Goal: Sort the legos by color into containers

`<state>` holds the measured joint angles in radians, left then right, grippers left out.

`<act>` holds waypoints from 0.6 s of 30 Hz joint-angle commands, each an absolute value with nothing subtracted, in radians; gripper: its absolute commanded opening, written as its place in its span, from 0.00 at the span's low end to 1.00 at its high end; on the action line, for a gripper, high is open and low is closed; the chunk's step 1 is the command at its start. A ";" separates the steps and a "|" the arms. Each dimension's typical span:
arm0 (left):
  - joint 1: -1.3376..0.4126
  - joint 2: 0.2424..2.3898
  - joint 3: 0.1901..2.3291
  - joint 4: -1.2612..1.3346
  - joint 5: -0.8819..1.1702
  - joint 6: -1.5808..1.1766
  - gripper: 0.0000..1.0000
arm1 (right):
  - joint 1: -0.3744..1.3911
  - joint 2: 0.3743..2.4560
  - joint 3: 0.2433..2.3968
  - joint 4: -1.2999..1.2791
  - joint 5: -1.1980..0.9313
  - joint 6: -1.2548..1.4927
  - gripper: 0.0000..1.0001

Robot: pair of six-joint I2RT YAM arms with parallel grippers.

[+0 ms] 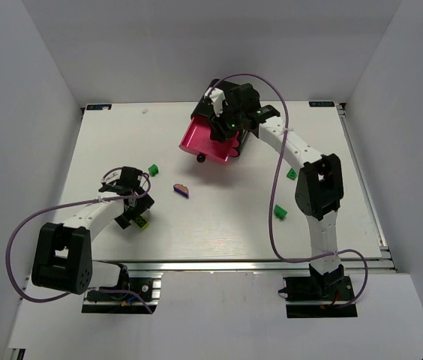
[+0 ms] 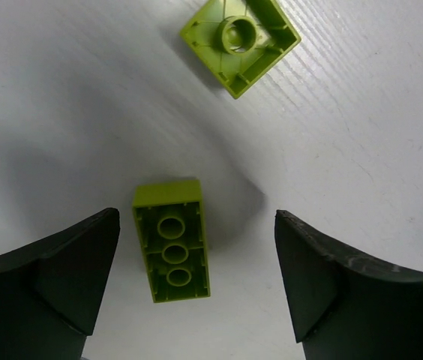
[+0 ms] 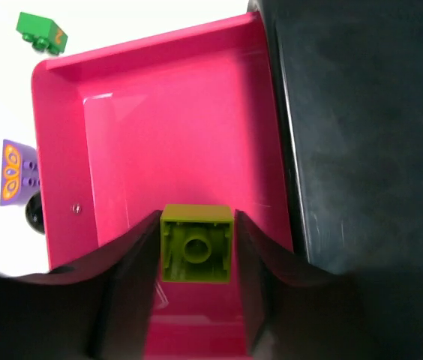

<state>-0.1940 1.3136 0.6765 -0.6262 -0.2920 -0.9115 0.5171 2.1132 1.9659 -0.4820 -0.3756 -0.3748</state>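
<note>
The black box (image 1: 243, 105) stands at the back of the table with one pink drawer (image 1: 210, 142) pulled out. My right gripper (image 3: 196, 225) is shut on a square yellow-green brick (image 3: 196, 245) and holds it, underside up, over the open pink drawer (image 3: 159, 127). In the top view it (image 1: 223, 126) hangs above that drawer. My left gripper (image 2: 196, 240) is open just above the table. A long yellow-green brick (image 2: 172, 241) lies upside down between its fingers, nearer the left one. A square yellow-green brick (image 2: 239, 41) lies just beyond.
Green bricks (image 1: 280, 212) lie on the table at the left (image 1: 153, 169) and beside the right arm (image 1: 292, 174). A purple brick (image 1: 181, 190) lies mid-table. The right wrist view shows a green brick (image 3: 41, 31), the purple brick (image 3: 16, 172) and the drawer's black knob (image 3: 35, 216).
</note>
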 commanded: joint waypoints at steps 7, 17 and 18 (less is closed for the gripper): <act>-0.173 1.364 0.663 -0.552 -0.238 -0.881 0.86 | 0.528 2.060 2.031 -0.486 -0.348 -0.373 0.64; -0.164 1.431 0.680 -0.545 -0.227 -0.854 0.57 | 0.491 1.847 1.864 -0.449 -0.419 -0.310 0.65; -0.164 1.439 0.684 -0.549 -0.222 -0.854 0.50 | 0.494 1.832 1.835 -0.449 -0.419 -0.307 0.65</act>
<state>-0.1715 1.3972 0.6918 -0.5663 -0.2649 -0.8577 0.5098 1.9411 1.8767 -0.4942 -0.3843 -0.3347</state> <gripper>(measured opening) 0.543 0.654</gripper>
